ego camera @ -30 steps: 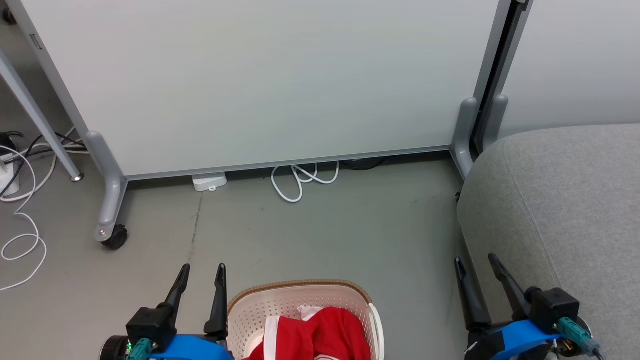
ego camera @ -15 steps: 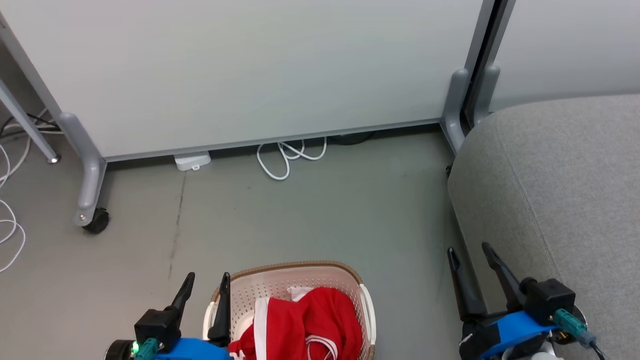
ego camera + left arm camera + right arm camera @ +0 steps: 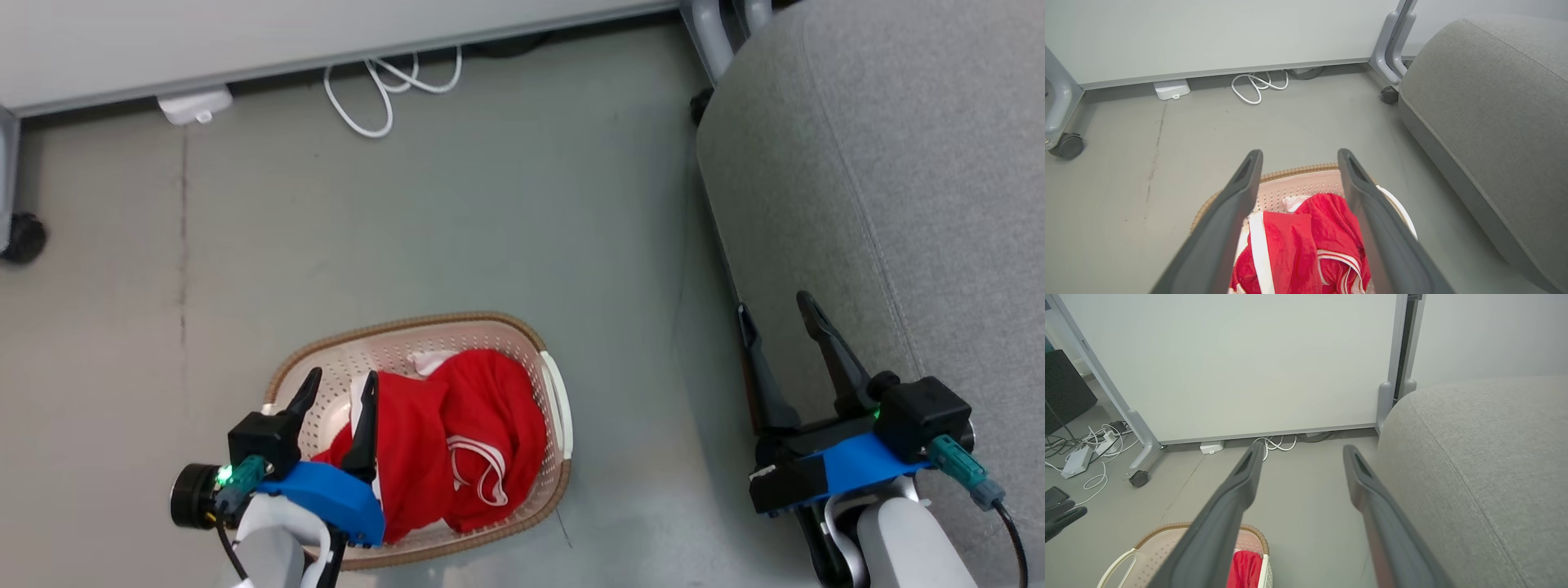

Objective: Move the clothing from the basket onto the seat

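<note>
Red clothing with white stripe trim lies heaped in the cream basket with a brown rim, which stands on the grey floor. My left gripper hovers open above the basket's left part, over the clothing, with nothing between its fingers. My right gripper stands open at the near edge of the light-grey sofa seat, holding nothing. The basket and a bit of red clothing sit low left in the right wrist view, the seat at its right.
A wheeled white partition stands behind, with a castor at the left. A white cable loop and a white adapter lie at its foot. Bare floor separates basket and sofa.
The head camera has tilted down, so the whole basket and more of the sofa show. The left gripper now stands over the basket's inside instead of beside its left rim.
</note>
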Robot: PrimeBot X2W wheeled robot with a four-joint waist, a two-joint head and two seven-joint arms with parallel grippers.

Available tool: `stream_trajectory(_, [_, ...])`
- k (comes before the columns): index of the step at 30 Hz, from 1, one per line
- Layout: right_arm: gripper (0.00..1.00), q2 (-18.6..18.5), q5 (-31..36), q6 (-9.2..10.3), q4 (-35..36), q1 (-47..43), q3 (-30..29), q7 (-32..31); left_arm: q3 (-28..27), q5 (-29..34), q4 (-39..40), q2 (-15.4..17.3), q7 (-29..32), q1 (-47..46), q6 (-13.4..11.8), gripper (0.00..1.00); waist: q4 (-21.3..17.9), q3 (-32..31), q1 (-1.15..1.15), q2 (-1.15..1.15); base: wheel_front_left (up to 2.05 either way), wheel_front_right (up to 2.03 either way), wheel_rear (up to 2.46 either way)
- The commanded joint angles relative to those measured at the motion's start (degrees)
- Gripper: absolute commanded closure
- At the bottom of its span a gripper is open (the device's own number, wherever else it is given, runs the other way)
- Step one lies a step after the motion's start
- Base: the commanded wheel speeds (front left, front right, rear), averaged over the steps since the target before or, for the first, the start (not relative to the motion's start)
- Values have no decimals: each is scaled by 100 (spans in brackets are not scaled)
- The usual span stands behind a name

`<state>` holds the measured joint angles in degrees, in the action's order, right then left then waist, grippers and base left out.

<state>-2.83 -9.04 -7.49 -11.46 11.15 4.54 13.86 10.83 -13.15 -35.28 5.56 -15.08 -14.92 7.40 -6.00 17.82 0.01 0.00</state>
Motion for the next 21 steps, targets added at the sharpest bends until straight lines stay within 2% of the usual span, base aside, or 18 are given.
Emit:
stream_trajectory(1, [0,-10,-30,-1,75,147,48,19,66,-40,-110,63,-14,-258,16,0,-313,700,-1,0,0,0,0])
stream_trajectory(11, [0,-8,-184,-1,425,611,17,93,364,-36,-903,330,-15,-1264,15,0,-796,1877,-1,0,0,0,0])
stream_trajectory(14, [0,-6,-317,-1,491,733,8,123,418,-82,-1376,412,-15,-1579,15,0,-977,2216,-1,0,0,0,0])
stream_trajectory(21, [0,-6,-565,-1,619,900,182,138,620,-173,-2058,570,64,-2203,14,0,-1180,2816,-1,0,0,0,0])
